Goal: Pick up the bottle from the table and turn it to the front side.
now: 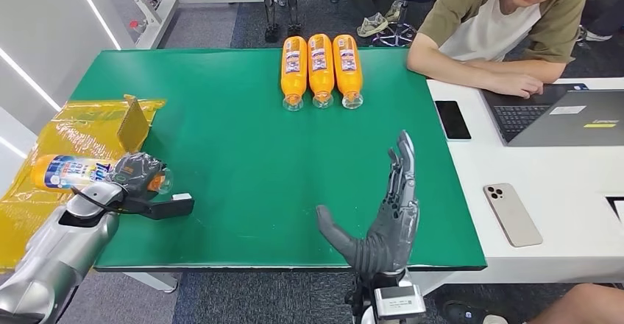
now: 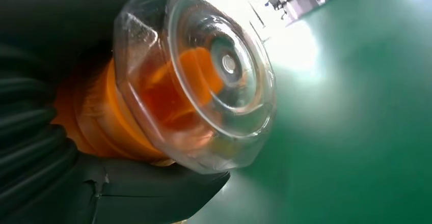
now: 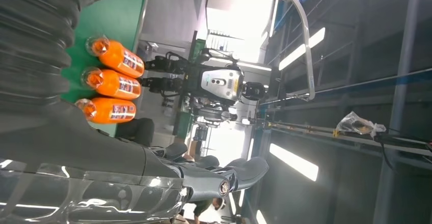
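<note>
My left hand point(image 1: 136, 177) grips an orange bottle point(image 1: 70, 171) with a white and blue label, lying on its side at the table's left edge over a yellow bag. In the left wrist view the bottle's clear cap end point(image 2: 204, 81) sits close to the lens, wrapped by my dark fingers point(image 2: 127, 193). My right hand point(image 1: 386, 217) stands upright over the front middle of the green table point(image 1: 243, 162), fingers straight and apart, holding nothing. Three more orange bottles point(image 1: 321, 70) stand on their caps side by side at the far edge, and those same bottles point(image 3: 114, 84) appear in the right wrist view.
A yellow plastic bag point(image 1: 66, 155) lies at the left edge. A person point(image 1: 500, 22) leans on the white table point(image 1: 559, 184) to the right, beside a laptop point(image 1: 566, 114) and two phones point(image 1: 452, 119). Another robot point(image 3: 214, 84) stands beyond.
</note>
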Controlling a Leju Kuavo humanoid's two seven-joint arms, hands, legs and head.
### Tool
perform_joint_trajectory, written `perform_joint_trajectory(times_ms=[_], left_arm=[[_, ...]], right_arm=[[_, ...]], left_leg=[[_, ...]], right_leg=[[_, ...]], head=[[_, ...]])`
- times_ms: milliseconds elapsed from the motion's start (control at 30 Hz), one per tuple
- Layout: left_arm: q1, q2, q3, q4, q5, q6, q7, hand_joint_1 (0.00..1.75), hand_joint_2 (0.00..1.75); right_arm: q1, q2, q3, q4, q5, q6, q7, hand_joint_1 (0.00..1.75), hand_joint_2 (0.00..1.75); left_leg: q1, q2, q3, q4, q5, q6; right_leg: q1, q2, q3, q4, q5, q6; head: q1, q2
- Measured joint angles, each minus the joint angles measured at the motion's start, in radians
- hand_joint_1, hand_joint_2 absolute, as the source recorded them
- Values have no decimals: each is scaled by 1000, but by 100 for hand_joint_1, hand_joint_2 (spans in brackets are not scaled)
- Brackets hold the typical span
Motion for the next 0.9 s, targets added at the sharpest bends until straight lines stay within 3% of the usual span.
perform_joint_trajectory(times_ms=[333,367,467,500,900], left_arm=[[31,-10,-8,18,7,-9,-9,175,175],[34,-13,-8,18,8,-6,-10,165,175],[43,-24,-8,18,10,13,-11,35,175],[46,-30,-8,18,14,20,-10,0,175],[51,-77,-8,18,39,44,8,0,175]], right_arm=[[7,-2,0,-1,10,26,8,0,175],[8,-2,-1,-2,13,32,11,0,175],[8,-2,-2,-5,19,44,16,0,175],[8,-2,-2,-5,20,48,18,0,175],[10,-1,-6,-9,34,62,25,0,175]], left_leg=[[0,0,0,0,0,0],[0,0,0,0,0,0],[0,-1,0,0,0,0],[0,-1,0,0,0,0],[0,-4,4,0,0,0]], right_leg=[[0,0,0,0,0,0],[0,0,0,0,0,0],[0,-1,0,0,0,0],[0,-2,0,0,0,0],[0,-5,5,0,0,0]], head=[[0,0],[0,0],[0,0],[0,0],[0,0]])
